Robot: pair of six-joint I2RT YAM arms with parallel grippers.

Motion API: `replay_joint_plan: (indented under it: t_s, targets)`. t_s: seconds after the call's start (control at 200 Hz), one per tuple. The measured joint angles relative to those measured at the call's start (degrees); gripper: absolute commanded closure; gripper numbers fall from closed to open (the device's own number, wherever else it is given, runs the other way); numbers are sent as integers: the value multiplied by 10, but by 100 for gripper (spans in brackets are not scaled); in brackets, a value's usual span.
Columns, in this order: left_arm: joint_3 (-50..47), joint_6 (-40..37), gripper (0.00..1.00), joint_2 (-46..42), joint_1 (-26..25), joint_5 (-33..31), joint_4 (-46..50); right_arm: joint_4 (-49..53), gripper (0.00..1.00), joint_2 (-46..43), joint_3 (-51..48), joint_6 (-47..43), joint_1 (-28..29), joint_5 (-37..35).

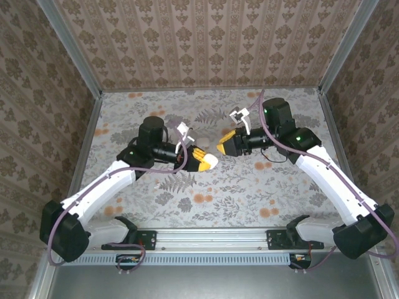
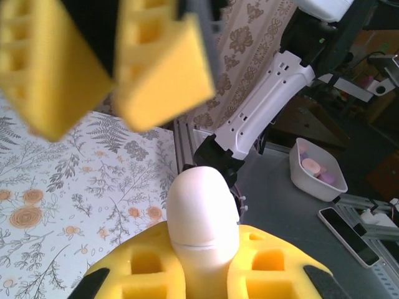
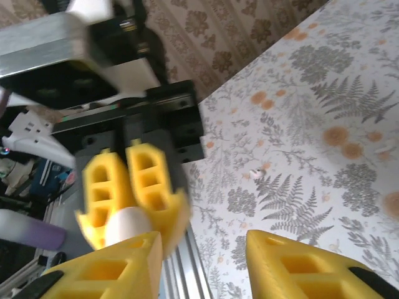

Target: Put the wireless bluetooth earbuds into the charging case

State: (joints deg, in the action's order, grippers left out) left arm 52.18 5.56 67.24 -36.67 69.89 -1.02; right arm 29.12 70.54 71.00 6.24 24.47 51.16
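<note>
Charging case [image 2: 202,199] — smooth, white, rounded, left gripper [image 2: 206,252] clamping

Overhead bright, even, faint shadows. Left wrist: right gripper's yellow pads [image 2: 162,81] defocused at 11 o'clock. Right wrist: motion smear at 8 o'clock.

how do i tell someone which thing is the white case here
Over the floral table, follow the left arm to the left hand near the middle. Pinched between its yellow pads, raised off the table, is the white case: smooth, rounded, with a thin seam across it.
</note>
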Motion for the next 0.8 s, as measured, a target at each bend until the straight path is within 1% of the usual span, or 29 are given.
replay_joint_plan:
  t_s: [0.185,0.31,0.375,0.45,0.62,0.74,0.8]
  targets:
    - [-14,-1,100,-27,13,-17,-13,-11,48,13,-3,23,-2,4]
    - [-30,1,100,-37,31,-35,-20,-33,38,8,-10,42,0,3]
    - [-35,7,100,-37,39,-41,-24,-50,34,-5,-26,50,9,-2]
    - [-39,13,100,-37,44,-46,-25,-65,28,-22,-43,59,34,-15]
    - [-42,37,100,-35,45,-45,-48,-84,26,-25,-50,59,88,-50]
    - [-42,48,100,-35,45,-41,-58,-80,27,6,-44,59,92,-85]
    - [-46,50,100,-35,50,-48,-55,-77,28,22,-36,59,91,-90]
